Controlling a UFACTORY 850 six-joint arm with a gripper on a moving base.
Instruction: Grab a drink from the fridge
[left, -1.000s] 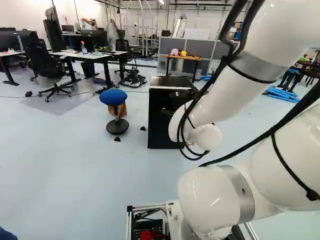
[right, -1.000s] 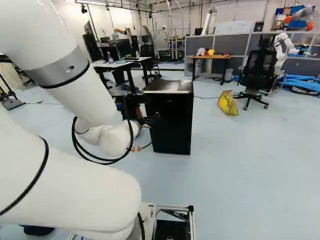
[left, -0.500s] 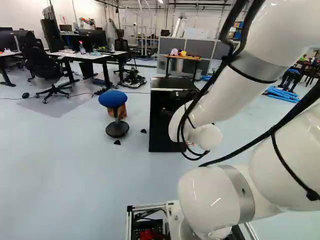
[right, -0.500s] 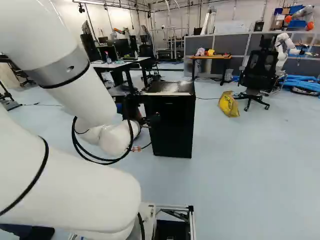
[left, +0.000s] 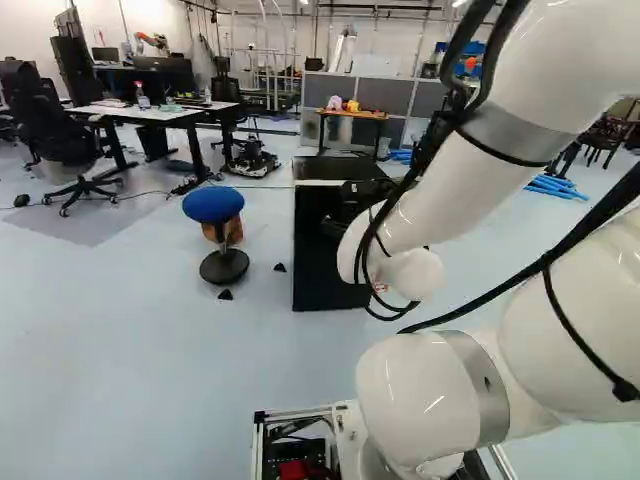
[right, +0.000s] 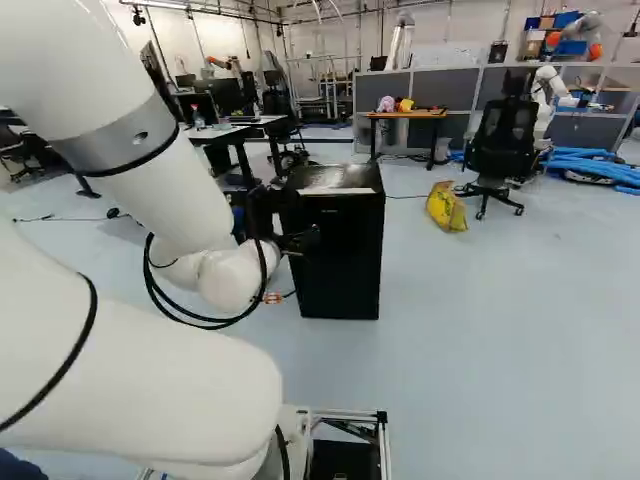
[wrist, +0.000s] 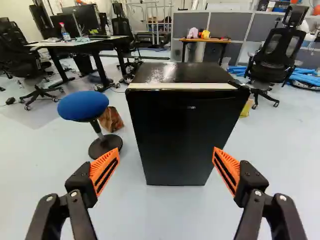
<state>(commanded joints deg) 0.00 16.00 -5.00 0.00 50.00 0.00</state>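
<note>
Fridge (wrist: 182, 135) straight ahead of the fingers (wrist: 231, 171), door shut, no drink visible; presumably inside. Fingers spread wide, nothing between them, not touching the fridge. Blue stool (wrist: 83, 106) near its side. Step in hand: approach, door unopened. Next: likely move closer, line up with the door edge, pull it open, then reach in. Black piece (wrist: 237, 84) at the top front corner: pull or hinge, can't tell. Risk: fingers bumping the flat front or slipping off.

blue stool (wrist: 82, 106) upright | yellow bag (right: 446, 208) near black chair (right: 500, 140) | bottle (wrist: 65, 35) on desk (wrist: 80, 44)
</note>
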